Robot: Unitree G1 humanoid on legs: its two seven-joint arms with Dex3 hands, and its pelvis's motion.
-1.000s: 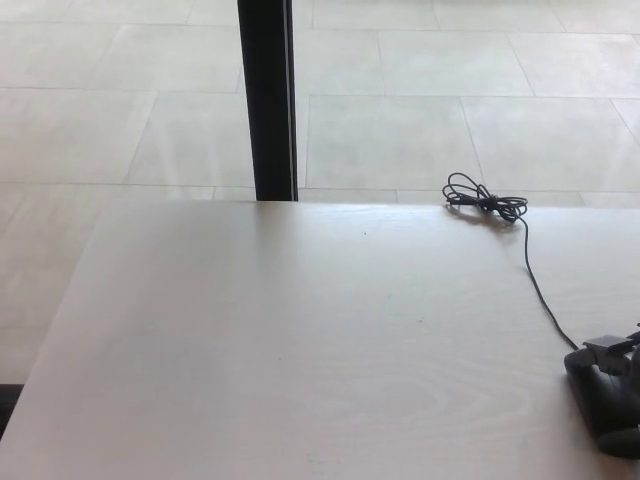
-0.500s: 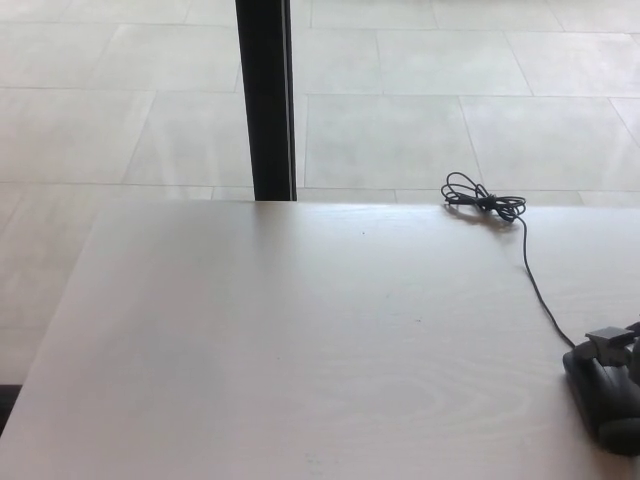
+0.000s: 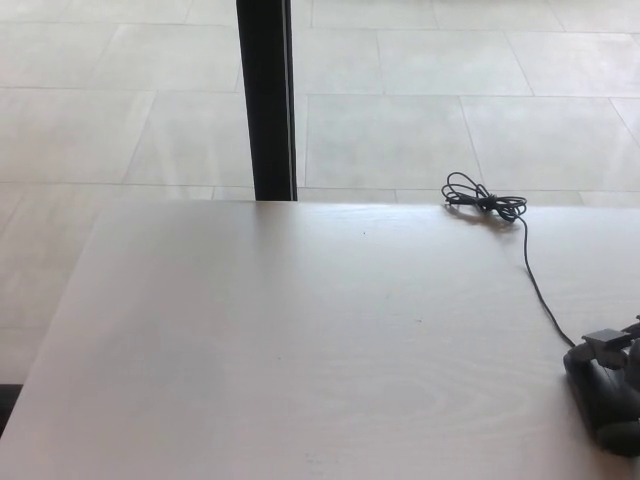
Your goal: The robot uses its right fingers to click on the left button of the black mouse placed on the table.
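Right hand (image 3: 612, 395) low at the table's right edge, on or over the mouse, fingers too dark to read | mouse and hand merge, cable (image 3: 535, 280) trails to a far coil | tip: press lightly straight down, don't shove | left hand unseen

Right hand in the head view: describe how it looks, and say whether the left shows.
Only part of the right hand shows, cut by the picture's right edge: black to dark grey, thick rounded segments, a blocky squared piece on top. No markings readable. The left hand is not in view.
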